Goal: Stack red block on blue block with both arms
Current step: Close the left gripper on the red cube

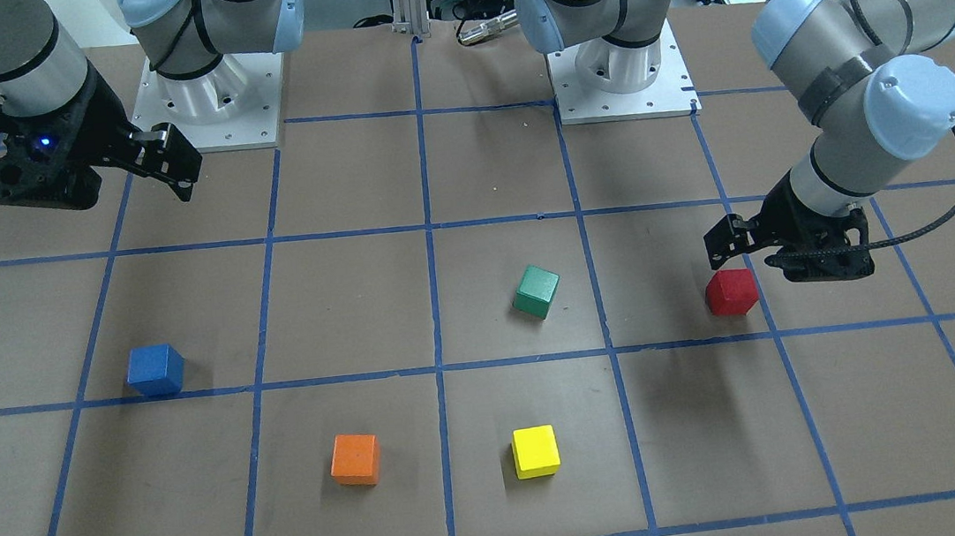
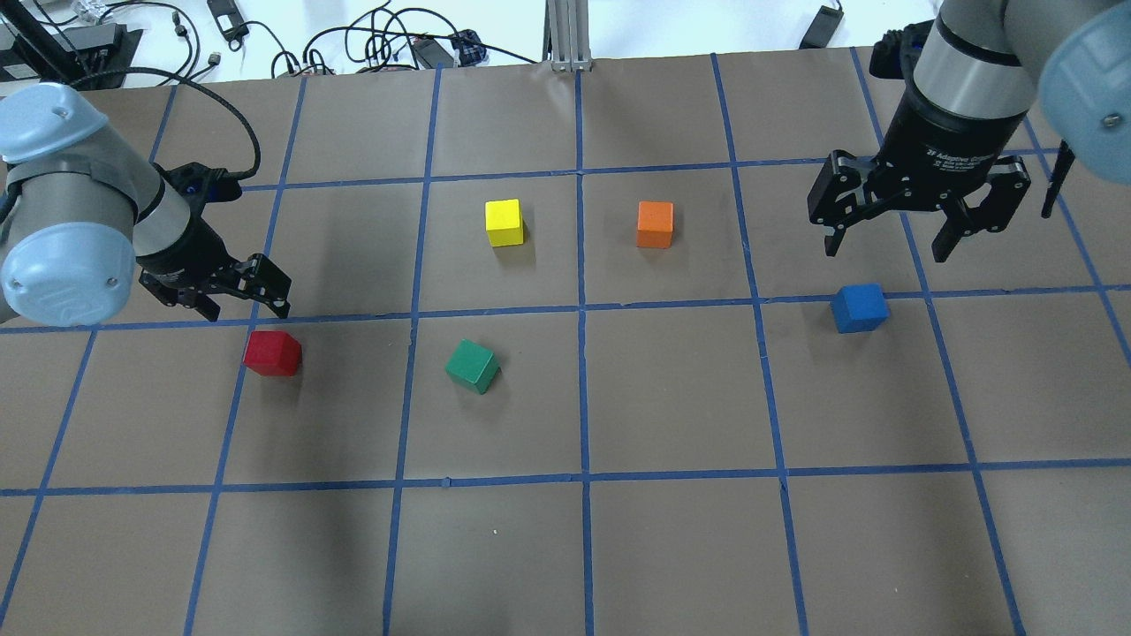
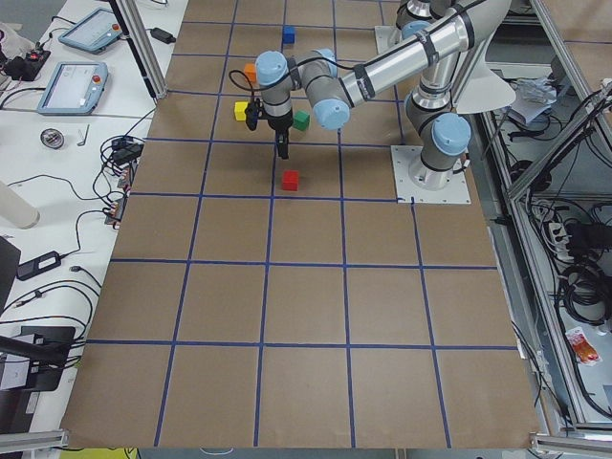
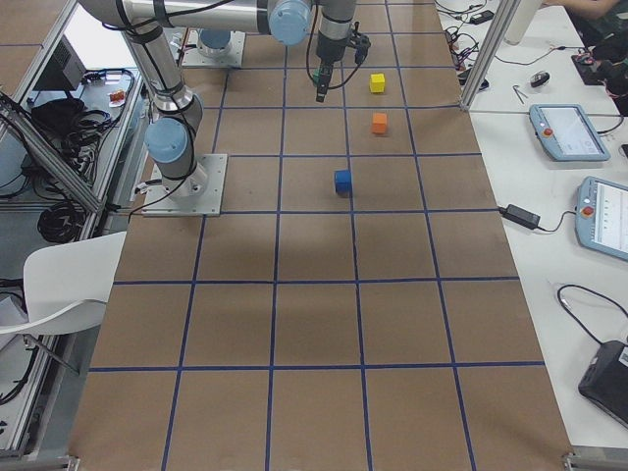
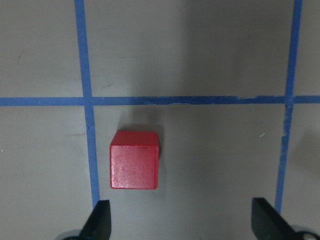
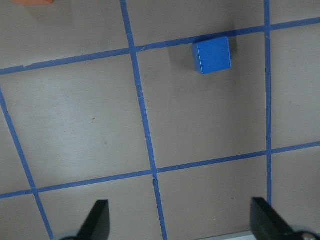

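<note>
Lining up the grab on the red block (image 2: pixel 272 353), your left gripper (image 2: pixel 245 300) hangs jaws apart just off it, so centre, drop, clamp.

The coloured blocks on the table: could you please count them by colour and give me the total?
red block: 1
blue block: 1
green block: 1
yellow block: 1
orange block: 1
Total: 5
</note>
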Robot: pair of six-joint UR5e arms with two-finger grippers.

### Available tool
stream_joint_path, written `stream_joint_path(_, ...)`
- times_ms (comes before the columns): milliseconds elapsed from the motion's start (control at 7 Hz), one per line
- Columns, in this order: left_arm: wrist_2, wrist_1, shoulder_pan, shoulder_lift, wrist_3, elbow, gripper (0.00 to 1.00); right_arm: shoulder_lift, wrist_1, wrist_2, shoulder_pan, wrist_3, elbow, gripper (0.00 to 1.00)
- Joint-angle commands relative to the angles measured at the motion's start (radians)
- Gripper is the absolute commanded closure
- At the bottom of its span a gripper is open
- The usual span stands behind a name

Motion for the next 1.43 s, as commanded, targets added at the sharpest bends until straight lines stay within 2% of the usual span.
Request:
stream_joint_path(0,0.065,0.084,0.014,-0.076,0.046,-0.044,0.00,0.000,-0.002,0.000,0.000,0.000,0.000,0.00)
stream_joint_path(143,0.064,0.156,0.014,-0.102,0.048,-0.058,0.00,0.000,-0.003,0.000,0.000,0.000,0.000,0.00)
stream_joint_path(286,0.062,0.176,0.013,-0.127,0.058,-0.052,0.04,0.000,-0.003,0.000,0.000,0.002,0.000,0.00)
stream_joint_path(429,0.062,0.202,0.013,-0.145,0.083,-0.066,0.13,0.000,-0.003,0.000,0.000,0.002,0.000,0.00)
stream_joint_path(714,0.062,0.210,0.014,-0.164,0.141,-0.061,0.69,0.000,-0.002,0.000,0.000,0.002,0.002,0.00)
stream_joint_path(857,0.062,0.209,0.013,-0.161,0.137,-0.057,0.89,0.000,-0.002,0.000,0.000,0.002,0.002,0.00)
stream_joint_path(1143,0.049,0.145,-0.033,-0.119,0.112,0.003,0.90,0.000,-0.002,-0.001,0.002,0.002,0.002,0.00)
stream_joint_path(1286,0.058,0.070,-0.109,-0.109,0.065,0.073,0.90,0.000,0.000,-0.001,0.000,0.002,0.003,0.00)
